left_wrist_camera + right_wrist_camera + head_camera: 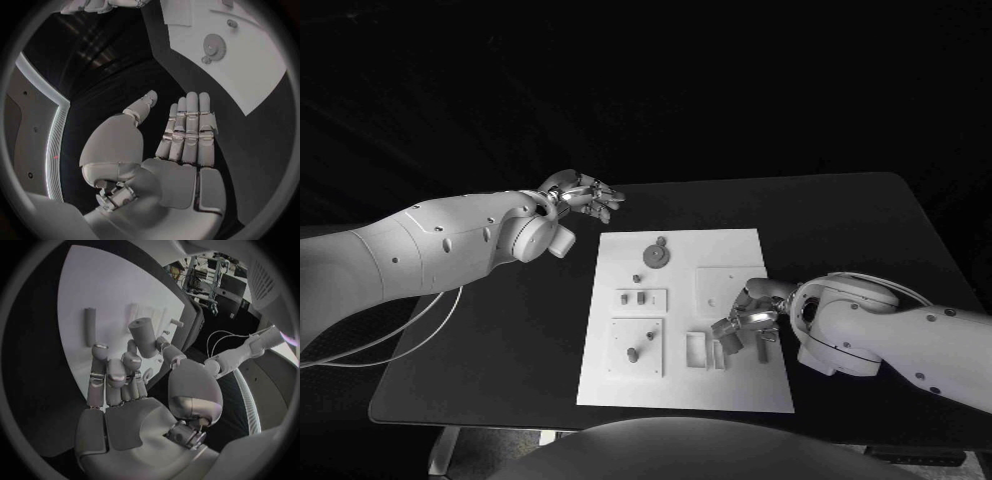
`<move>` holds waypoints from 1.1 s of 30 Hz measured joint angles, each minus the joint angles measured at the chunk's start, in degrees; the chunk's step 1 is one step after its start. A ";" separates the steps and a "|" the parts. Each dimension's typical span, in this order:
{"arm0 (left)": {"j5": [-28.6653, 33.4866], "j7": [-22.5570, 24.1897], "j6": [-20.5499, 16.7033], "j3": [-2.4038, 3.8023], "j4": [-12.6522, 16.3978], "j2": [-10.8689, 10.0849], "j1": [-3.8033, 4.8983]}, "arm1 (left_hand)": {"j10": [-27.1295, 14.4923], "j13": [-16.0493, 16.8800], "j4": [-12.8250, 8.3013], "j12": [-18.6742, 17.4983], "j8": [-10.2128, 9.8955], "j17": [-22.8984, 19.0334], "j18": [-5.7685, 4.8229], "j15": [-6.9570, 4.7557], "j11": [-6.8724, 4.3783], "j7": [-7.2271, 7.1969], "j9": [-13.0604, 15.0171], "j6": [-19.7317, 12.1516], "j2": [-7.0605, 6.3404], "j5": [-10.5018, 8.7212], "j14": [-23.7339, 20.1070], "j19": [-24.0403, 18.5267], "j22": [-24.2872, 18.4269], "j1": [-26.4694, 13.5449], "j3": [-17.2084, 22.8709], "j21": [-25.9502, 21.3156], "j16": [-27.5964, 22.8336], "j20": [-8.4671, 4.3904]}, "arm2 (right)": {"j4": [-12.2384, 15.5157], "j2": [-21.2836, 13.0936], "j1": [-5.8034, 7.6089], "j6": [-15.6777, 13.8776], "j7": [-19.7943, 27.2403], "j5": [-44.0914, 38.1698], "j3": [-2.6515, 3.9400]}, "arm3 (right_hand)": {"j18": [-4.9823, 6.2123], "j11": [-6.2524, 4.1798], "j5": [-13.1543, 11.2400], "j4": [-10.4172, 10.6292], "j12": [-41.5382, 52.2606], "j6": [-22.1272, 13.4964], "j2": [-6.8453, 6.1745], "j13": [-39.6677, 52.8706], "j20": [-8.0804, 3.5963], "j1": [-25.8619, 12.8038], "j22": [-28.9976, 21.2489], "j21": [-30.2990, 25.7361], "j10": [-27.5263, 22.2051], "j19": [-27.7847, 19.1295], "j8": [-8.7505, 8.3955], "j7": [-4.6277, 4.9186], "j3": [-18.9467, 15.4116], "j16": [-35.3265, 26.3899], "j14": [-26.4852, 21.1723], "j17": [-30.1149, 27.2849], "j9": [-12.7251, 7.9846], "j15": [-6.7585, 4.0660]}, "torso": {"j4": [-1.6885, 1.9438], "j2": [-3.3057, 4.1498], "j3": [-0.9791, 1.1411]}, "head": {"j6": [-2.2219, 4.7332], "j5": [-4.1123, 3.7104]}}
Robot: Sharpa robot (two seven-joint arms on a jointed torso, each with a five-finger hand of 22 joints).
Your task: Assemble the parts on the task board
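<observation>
**Right hand grips a peg over the board, left hand idle off its corner**

I see the task board (733, 262) lying in the middle of the black tabletop (862, 220), a white plate running from the centre of the head view down toward the lower edge. My right hand (744, 318) sits over the board's lower right part. In the right wrist view the right hand (134, 385) has a grey cylindrical peg (143, 338) pinched between its thumb and curled fingers, the peg's flat end pointing away from the palm. A second grey pin (90, 326) lies flat on the board beyond the fingertips, apart from the hand.

My left hand (583, 195) hangs above the tabletop at the upper left of the board, just off its corner and holding nothing. The left wrist view shows that left hand (181, 145) flat, fingers straight and side by side, thumb held away from them, nothing between.

On the board's upper part I make out a round grey gear (655, 254), with a smaller grey piece (638, 278) just below it. Lower left, a raised square block (638, 346) carries another small grey piece. I cannot tell whether these pieces are seated or loose.
</observation>
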 measured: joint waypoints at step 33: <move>-0.03 -0.28 -0.06 0.00 0.05 0.17 0.00 | -0.22 -0.04 0.00 0.00 0.00 0.24 -0.12 0.00 0.21 0.21 -0.07 -0.21 0.00 0.00 0.00 0.00 0.09 0.00 0.00 -0.22 0.00 0.00 | -2.62 4.76 0.09 -4.85 -3.51 21.35 -2.01 | 0.00 0.01 -0.19 -1.55 -0.44 0.19 0.96 -0.04 0.02 -1.77 0.00 -0.22 0.00 -0.02 -0.37 0.19 1.30 -0.22 0.03 0.06 -0.06 0.00 | -0.01 0.03 -0.02 | -0.30 -0.25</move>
